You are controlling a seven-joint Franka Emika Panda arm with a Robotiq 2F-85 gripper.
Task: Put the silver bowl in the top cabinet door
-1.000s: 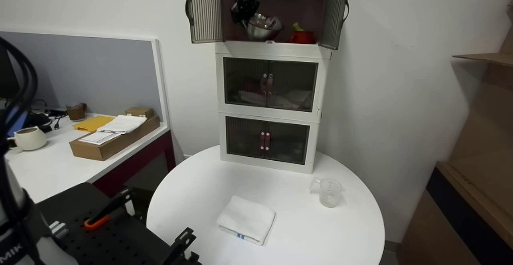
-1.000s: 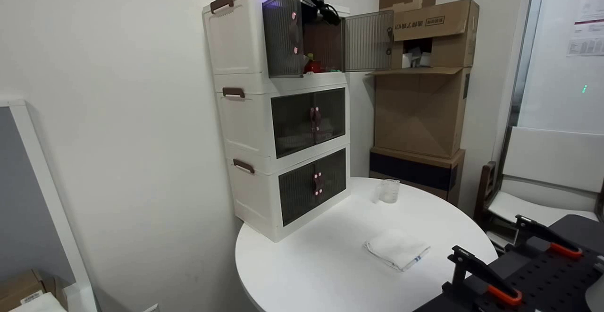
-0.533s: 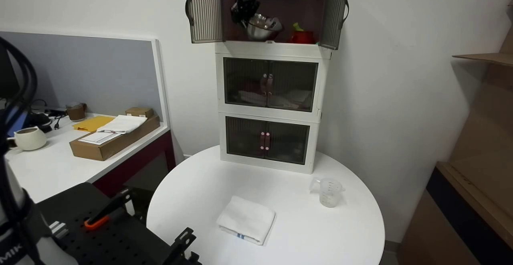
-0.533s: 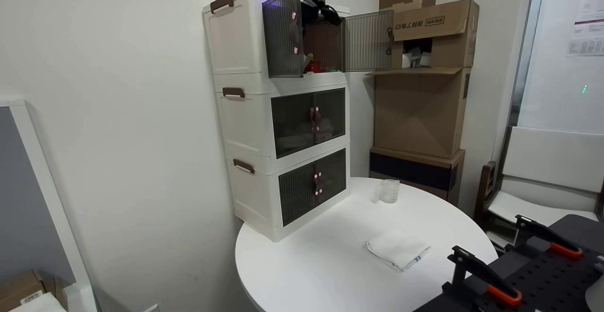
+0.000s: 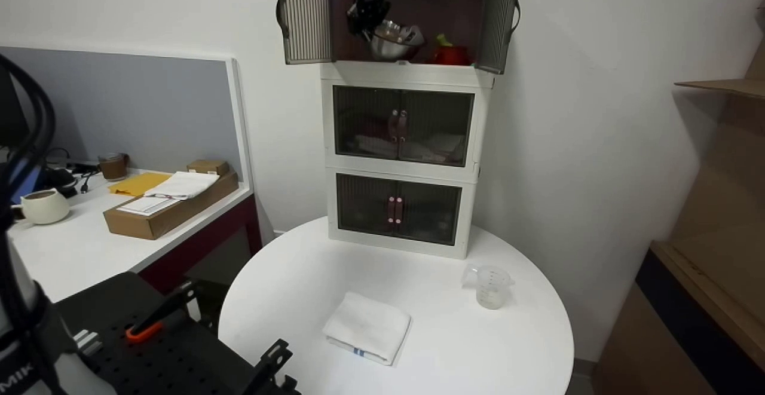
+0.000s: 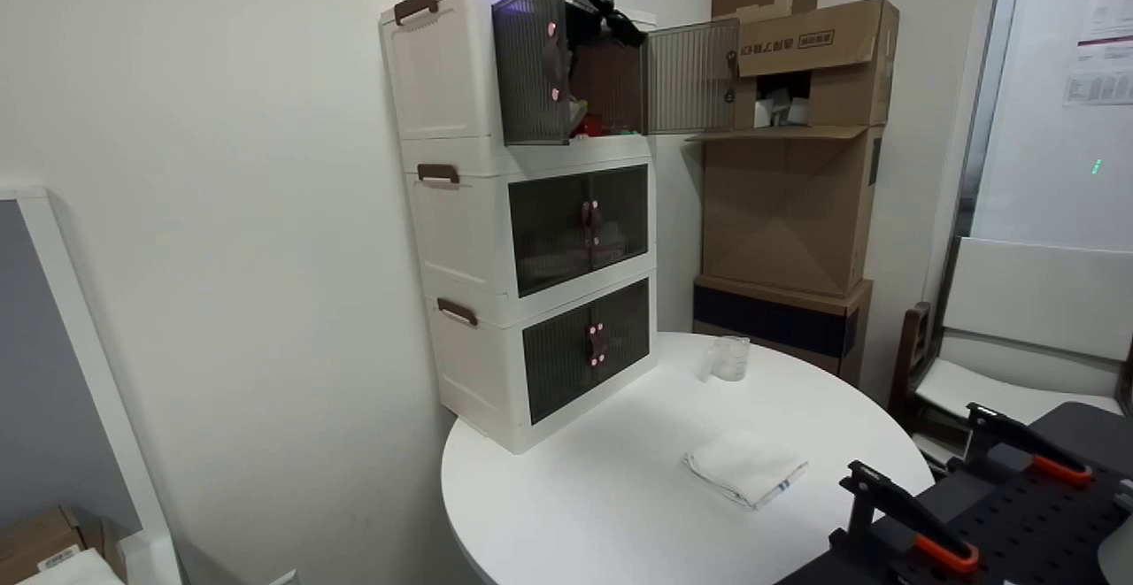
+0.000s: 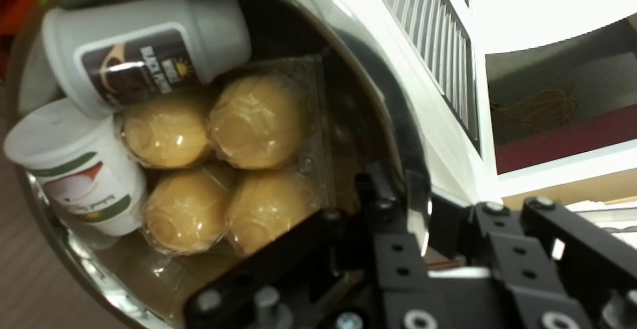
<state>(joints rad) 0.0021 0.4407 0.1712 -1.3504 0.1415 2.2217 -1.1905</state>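
Note:
The silver bowl (image 5: pixel 389 52) is inside the open top tier of the white cabinet, near the front edge, slightly tilted. It also shows in the wrist view (image 7: pixel 393 85), holding two plastic containers and several yellow round items in clear packaging. My gripper (image 5: pixel 369 32) is at the bowl's left side. In the wrist view the gripper (image 7: pixel 422 204) has one finger inside the rim and one outside, closed on it. The top cabinet doors (image 5: pixel 308 18) stand open on both sides, also in an exterior view (image 6: pixel 533 72), where the bowl and gripper are mostly hidden behind a door.
A red pot (image 5: pixel 451 55) with a green item stands right of the bowl on the same shelf. The middle doors (image 5: pixel 403 126) and lower doors (image 5: pixel 398 208) are shut. A folded cloth (image 5: pixel 367 327) and clear cup (image 5: pixel 493 286) lie on the round table (image 5: pixel 442 287).
In an exterior view, my gripper and the bowl have moved slightly right together, toward the red pot. In an exterior view, a pale item now shows in front of the red pot.

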